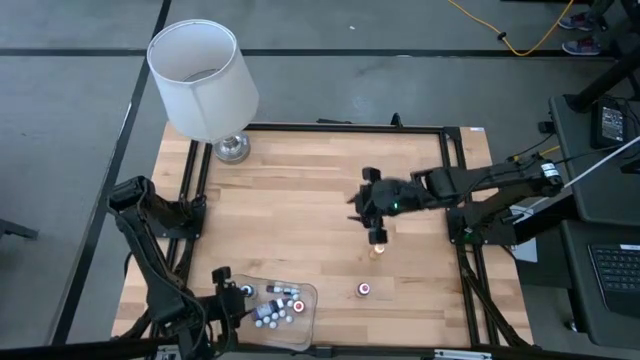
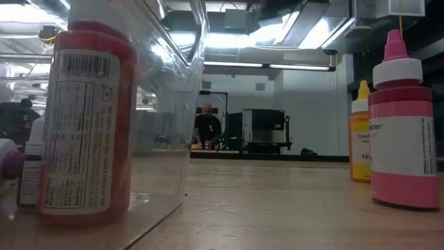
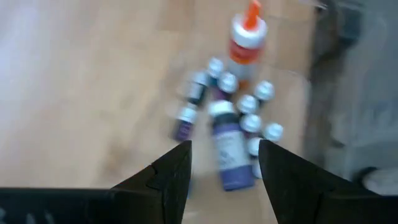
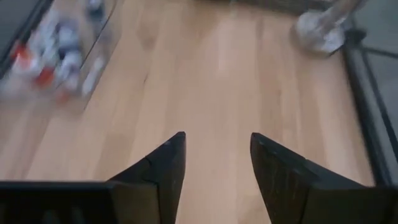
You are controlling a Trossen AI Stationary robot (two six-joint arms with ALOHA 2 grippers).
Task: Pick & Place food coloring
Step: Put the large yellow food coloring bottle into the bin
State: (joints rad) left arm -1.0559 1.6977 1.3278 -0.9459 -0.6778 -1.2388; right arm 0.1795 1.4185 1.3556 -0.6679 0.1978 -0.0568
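The food coloring is a set of small bottles, and most of them lie in a clear tray (image 1: pixel 306 318) at the near edge of the table (image 1: pixel 300 210). In the low view, a red bottle (image 2: pixel 87 118) stands inside the tray wall. Two bottles stand outside the tray on bare wood: a pink bottle (image 2: pixel 404 125) nearest, and a yellow bottle (image 2: pixel 360 135) behind it. In the high view, the pink bottle (image 1: pixel 364 289) stands right of the tray and the yellow bottle (image 1: pixel 377 249) stands farther in.

Handling, as a judgement: the bottles look light, rigid and smooth, so they may slip or tip under a side push. Each is narrow; some stand and some lie, with tapered or flat caps. Grip the labelled body below the cap, with the fingers square to it. Do not grip the cap.

The left gripper (image 3: pixel 221 168) hangs above the tray with its fingers apart and empty. A purple bottle (image 3: pixel 229 149) lies below the gap, among pale-capped bottles.

The right gripper (image 1: pixel 377 232) is reached out over mid-table, high above the wood. Its fingers (image 4: pixel 168 165) are spread and hold nothing. They are not in contact with any bottle.

A lamp (image 1: pixel 205 85) stands at the far left corner, well apart.
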